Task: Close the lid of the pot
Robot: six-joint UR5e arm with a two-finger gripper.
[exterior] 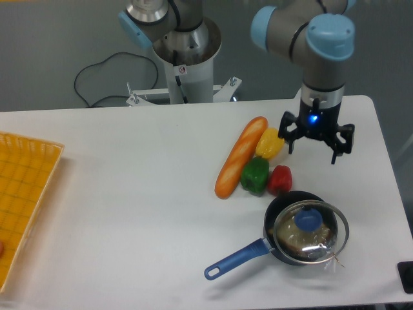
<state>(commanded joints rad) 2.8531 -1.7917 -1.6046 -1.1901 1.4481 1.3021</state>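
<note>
Fingers [314,152] apart above peppers [268,175]

glass lid [311,231] sits on dark pot [284,248], shifted right.

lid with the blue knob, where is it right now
The lid sits on the pot at the table's front right, slightly off-centre toward the right, just below the red pepper, with the open gripper raised behind it.

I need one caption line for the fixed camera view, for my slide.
Glass lid resting on the pot, the open tool raised above the table beside toy vegetables.
</note>
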